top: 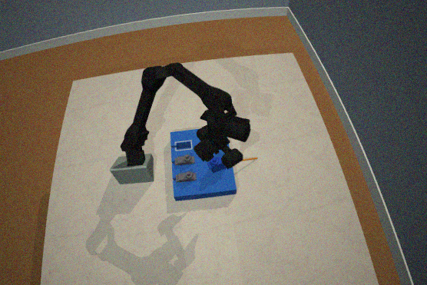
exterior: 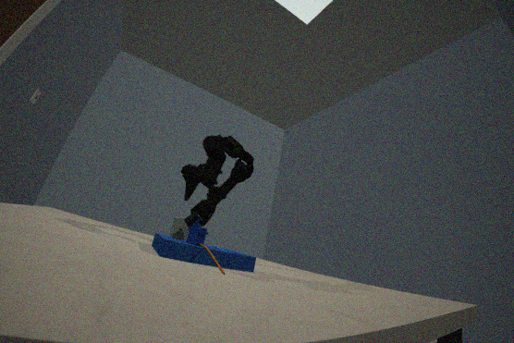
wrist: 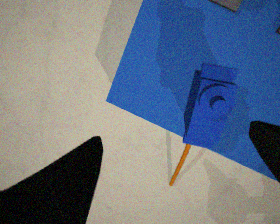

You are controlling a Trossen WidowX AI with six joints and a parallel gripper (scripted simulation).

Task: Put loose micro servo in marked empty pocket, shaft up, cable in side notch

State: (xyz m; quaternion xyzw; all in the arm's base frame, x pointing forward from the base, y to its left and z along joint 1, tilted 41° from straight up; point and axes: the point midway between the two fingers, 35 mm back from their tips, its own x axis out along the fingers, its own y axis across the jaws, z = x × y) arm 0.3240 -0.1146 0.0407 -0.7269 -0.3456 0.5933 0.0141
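Note:
The loose blue servo (top: 216, 164) (exterior: 197, 235) (wrist: 208, 122) stands on the blue deck (top: 205, 190) (exterior: 236, 263) (wrist: 137, 75), near one edge. Its round output boss faces the wrist camera. Its orange cable (top: 249, 159) (exterior: 214, 259) (wrist: 179, 165) sticks out past the deck edge. The marked pocket (top: 183, 145), outlined in white, is empty, with a small notch at its side. My gripper (top: 218, 157) (wrist: 174, 135) is open and empty above the servo. In the wrist view the servo lies between the fingers' lines, nearer the right finger and beyond the tips. The fingers partly hide it in the top view.
Two grey servos (top: 185, 160) (top: 186, 177) sit in the deck in a row with the marked pocket. The arm's grey-green base block (top: 132, 175) (exterior: 177, 229) stands beside the deck on the pale table (top: 288, 213) (exterior: 116, 294) (wrist: 42, 100).

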